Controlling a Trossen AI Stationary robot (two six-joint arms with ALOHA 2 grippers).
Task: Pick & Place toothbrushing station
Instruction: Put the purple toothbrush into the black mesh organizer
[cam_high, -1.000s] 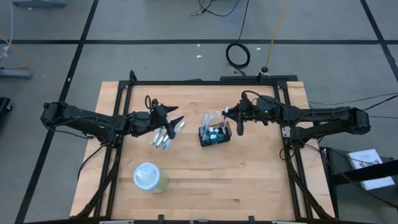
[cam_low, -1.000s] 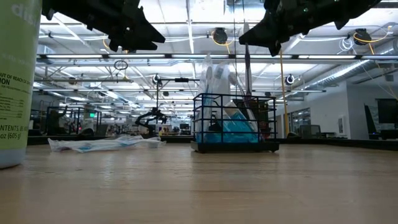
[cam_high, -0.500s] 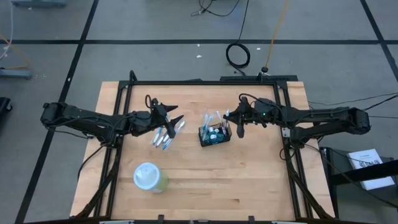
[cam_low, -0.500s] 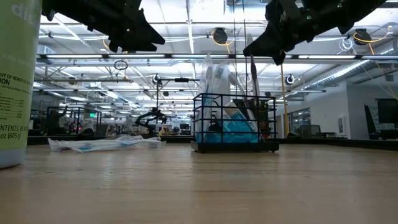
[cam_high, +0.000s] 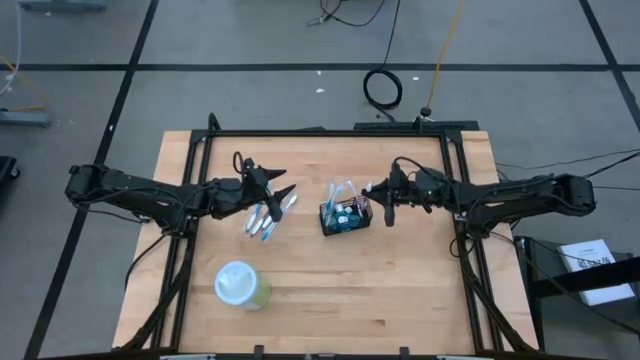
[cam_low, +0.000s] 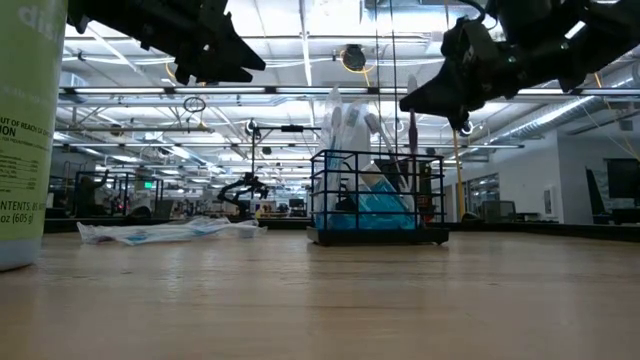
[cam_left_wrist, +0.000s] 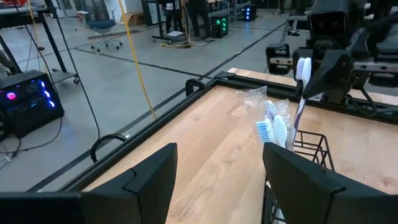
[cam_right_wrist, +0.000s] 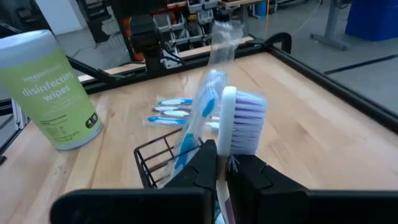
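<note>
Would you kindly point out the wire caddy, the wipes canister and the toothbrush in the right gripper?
wire caddy (cam_high: 344, 216): high view, its rim.
wipes canister (cam_right_wrist: 51, 93): right wrist view, green label.
toothbrush (cam_right_wrist: 244, 127): right wrist view, purple-bristled head.
right gripper (cam_right_wrist: 225, 167): right wrist view, between fingertips.

right gripper: shifted slightly right and nearer, just beside the caddy's right end
white-headed purple toothbrush: carried rightward with it
</note>
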